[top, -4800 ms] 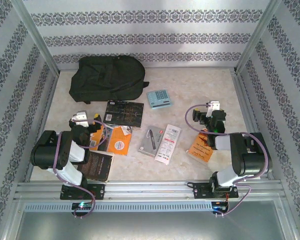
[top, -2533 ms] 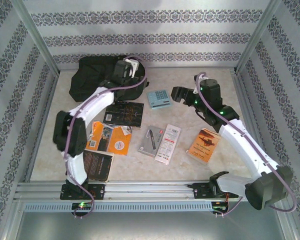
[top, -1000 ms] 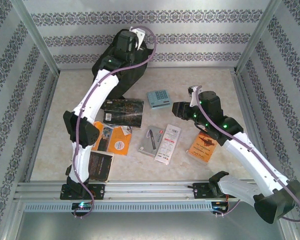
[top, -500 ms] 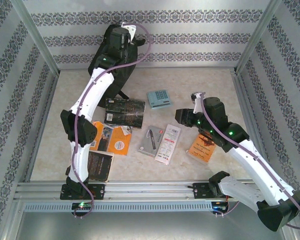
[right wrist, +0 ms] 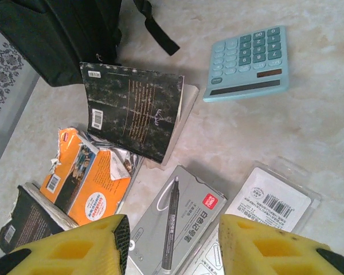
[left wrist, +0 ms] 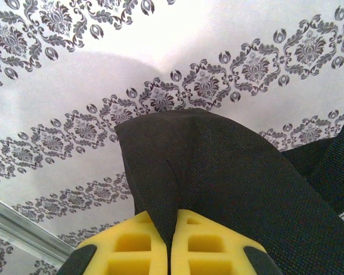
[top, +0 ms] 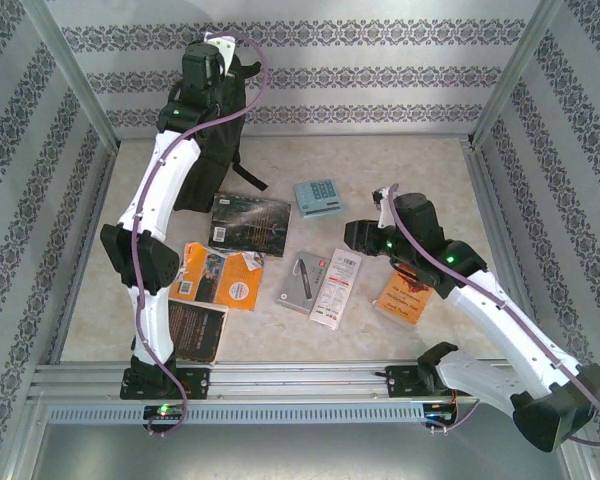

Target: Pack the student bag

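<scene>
Barcodes mark black book [right wrist: 135, 112] beside student bag [right wrist: 51, 34].

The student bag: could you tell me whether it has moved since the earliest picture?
Yes. The student bag, earlier flat, is lifted up the back wall by the left end effector, leftward away from the calculator.

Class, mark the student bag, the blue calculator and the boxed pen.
student bag [left wrist: 229, 183], left wrist view, pinched black fabric
blue calculator [right wrist: 247, 60], right wrist view, keypad
boxed pen [right wrist: 169, 223], right wrist view, pen's barrel
</scene>
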Available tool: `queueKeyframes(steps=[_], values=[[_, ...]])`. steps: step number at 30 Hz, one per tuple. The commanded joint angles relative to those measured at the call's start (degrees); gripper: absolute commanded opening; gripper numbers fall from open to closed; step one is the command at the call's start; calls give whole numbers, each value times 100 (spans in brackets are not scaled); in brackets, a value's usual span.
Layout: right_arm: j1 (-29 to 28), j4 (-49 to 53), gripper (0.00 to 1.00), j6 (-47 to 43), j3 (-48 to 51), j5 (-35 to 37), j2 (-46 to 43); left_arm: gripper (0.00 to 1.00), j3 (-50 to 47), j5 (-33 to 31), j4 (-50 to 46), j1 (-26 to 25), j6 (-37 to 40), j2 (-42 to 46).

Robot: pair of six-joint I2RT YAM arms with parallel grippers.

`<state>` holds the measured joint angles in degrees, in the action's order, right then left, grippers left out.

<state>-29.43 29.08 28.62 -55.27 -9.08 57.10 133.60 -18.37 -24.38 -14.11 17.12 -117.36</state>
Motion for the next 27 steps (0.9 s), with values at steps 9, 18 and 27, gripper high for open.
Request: queueKeyframes(steps=[9,18,27], values=[[-116,-87,45,30,-38,55,-25,0,-45,-279,704,381,87,915],[-212,-113,45,30,2,29,34,0,9,-476,925,602,119,1108],[-291,-113,44,-33,-29,56,100,0,-148,113,913,864,33,1404]])
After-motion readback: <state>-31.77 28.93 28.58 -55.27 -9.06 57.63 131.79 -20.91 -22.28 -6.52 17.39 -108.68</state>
